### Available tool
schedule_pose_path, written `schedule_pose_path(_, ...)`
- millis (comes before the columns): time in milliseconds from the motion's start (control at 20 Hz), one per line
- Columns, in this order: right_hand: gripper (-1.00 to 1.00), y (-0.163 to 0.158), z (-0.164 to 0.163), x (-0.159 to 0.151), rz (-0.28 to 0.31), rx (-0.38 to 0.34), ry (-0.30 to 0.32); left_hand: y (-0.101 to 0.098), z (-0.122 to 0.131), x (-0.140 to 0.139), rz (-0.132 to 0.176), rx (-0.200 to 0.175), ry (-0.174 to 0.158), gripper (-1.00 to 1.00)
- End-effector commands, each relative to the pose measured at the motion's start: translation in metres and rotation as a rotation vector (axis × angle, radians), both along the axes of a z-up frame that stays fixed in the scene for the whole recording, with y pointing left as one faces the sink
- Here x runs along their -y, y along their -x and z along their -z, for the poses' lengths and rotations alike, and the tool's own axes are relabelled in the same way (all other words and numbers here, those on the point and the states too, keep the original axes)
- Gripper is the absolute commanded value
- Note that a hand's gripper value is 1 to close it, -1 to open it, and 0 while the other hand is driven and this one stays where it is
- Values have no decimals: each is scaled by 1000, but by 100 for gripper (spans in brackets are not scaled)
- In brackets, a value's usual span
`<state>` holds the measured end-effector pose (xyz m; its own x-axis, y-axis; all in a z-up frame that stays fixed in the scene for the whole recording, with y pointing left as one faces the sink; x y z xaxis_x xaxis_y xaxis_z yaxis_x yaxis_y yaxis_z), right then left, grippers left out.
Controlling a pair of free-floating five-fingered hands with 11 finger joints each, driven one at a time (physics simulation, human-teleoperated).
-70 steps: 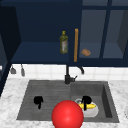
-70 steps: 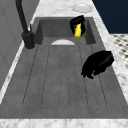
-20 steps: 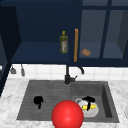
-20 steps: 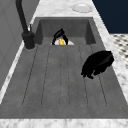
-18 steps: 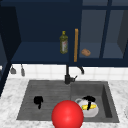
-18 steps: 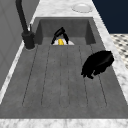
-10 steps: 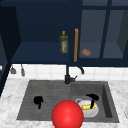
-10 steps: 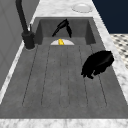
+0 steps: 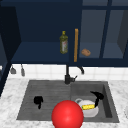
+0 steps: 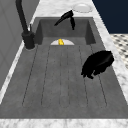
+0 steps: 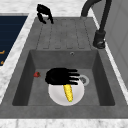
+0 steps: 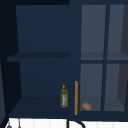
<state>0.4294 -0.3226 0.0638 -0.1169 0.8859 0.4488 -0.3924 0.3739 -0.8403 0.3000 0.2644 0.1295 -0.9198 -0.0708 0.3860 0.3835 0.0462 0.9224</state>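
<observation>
Now, right hand (image 9: pixel 98 96): hovering over the sink basin, fingers stretched out straight and relaxed, grasping nothing; in the right side view (image 11: pixel 58 76) it hangs flat just above the far end of the corn.
Corn (image 11: pixel 68 92): a yellow cob lying on the white plate, down in the basin; from the front (image 9: pixel 88 107) it sits just below and left of the right hand, apart from it.
Plate (image 11: pixel 56 96): white, round, on the basin floor, next to the drain.
Left hand (image 9: pixel 38 100): parked in the air over the ribbed drainboard, well apart from the basin; in the left side view (image 10: pixel 98 64) the fingers are curled under and hold nothing.
Sink (image 9: pixel 107 100): dark grey, drainboard on the left, basin on the right.
Faucet (image 9: pixel 68 77): black, standing at the back between drainboard and basin.
Red ball (image 9: pixel 67 115): big in the front view, at the sink's near edge.
Cabinet above: an olive oil bottle (image 12: pixel 64 96) on the open shelf, a small brown lump (image 12: pixel 86 106) behind the glass door.
</observation>
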Motion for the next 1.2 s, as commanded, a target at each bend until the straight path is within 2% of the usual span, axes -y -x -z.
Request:
schedule_pose_path(0, -100, 17, -17, 7, 0, 88, 60, 0, 0, 0, 0, 0, 0, 0)
schedule_pose_path(250, -100, 38, -36, 16, 32, 178, 73, 0, 0, 0, 0, 0, 0, 0)
schedule_pose_path(550, -100, 59, -68, 26, 55, 206, 85, 0, 0, 0, 0, 0, 0, 0)
schedule_pose_path(900, -100, 116, -100, 40, 76, 236, 49, 0, 0, 0, 0, 0, 0, 0)
schedule_pose_path(1150, -100, 155, -105, 40, 99, 269, 39, 0, 0, 0, 0, 0, 0, 0)
